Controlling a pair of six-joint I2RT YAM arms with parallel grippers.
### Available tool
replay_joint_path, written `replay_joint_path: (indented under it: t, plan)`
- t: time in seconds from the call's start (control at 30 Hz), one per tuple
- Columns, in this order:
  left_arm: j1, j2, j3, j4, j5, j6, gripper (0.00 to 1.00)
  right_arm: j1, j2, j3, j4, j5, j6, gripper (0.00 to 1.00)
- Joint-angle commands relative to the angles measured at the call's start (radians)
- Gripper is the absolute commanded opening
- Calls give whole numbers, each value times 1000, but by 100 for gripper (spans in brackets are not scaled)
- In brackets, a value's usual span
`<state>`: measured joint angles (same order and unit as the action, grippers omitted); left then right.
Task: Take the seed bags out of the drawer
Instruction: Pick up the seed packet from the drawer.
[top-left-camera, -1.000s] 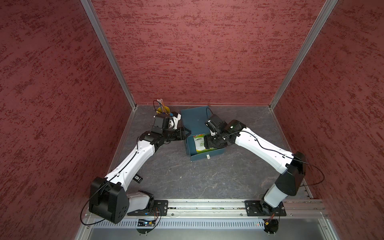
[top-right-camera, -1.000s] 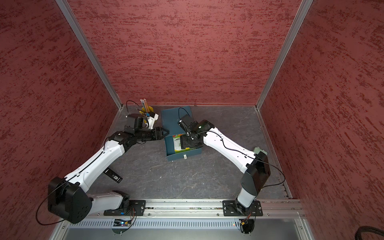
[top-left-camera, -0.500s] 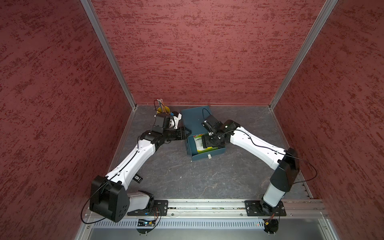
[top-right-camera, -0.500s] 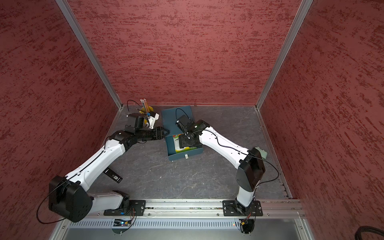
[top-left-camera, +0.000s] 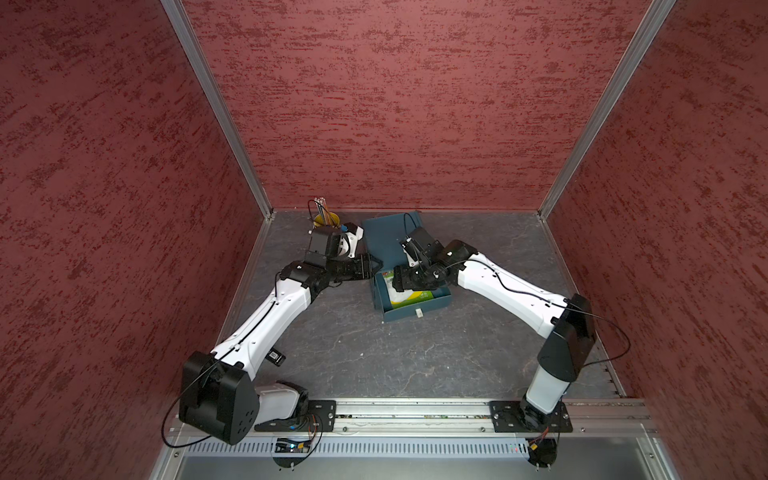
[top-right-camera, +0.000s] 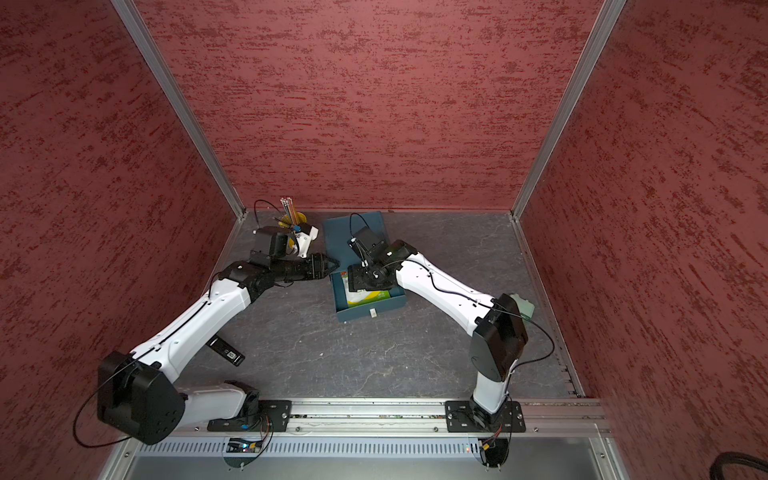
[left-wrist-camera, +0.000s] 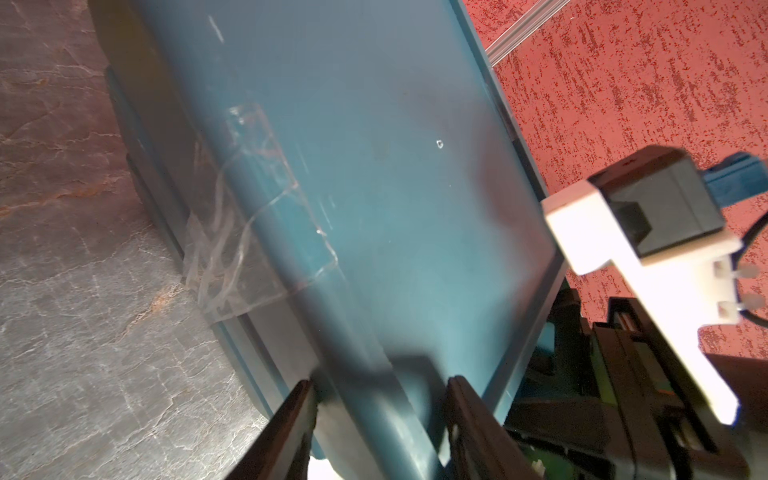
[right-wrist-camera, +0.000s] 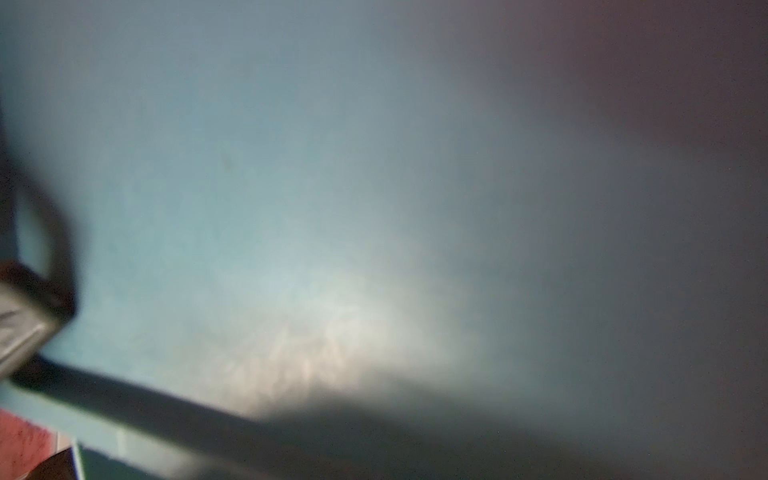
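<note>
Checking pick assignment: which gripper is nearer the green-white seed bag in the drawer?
Right. The right gripper is over the open drawer, above the seed bag; the left gripper is outside it, fingers gripping the blue cabinet's side edge.

Right claw (top-right-camera: 366, 285) apparently inside drawer (top-right-camera: 354, 314)

One drawer (top-left-camera: 436, 303), one pencil cup (top-left-camera: 326, 218)

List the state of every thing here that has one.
drawer, pulled open.
seed bags, lying inside the drawer.
left gripper, closed on the edge of the cabinet.
right gripper, low in the drawer over them, jaws hidden.
yellow cup, upright.
</note>
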<state>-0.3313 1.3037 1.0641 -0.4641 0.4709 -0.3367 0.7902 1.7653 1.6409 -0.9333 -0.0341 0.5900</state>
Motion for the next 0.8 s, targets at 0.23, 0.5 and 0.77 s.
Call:
replay_joint_path:
  t: [0.23, 0.5, 0.77]
  plan:
    - [-11, 38, -4, -63, -15, 29, 52, -3, -66, 27, -81, 202, -51, 79]
    - [-9, 37, 2, -76, -20, 42, 52, -3, -41, 59, -108, 256, -70, 82]
    - [-9, 48, 10, -81, -17, 47, 52, -4, 24, 89, -152, 256, -94, 87]
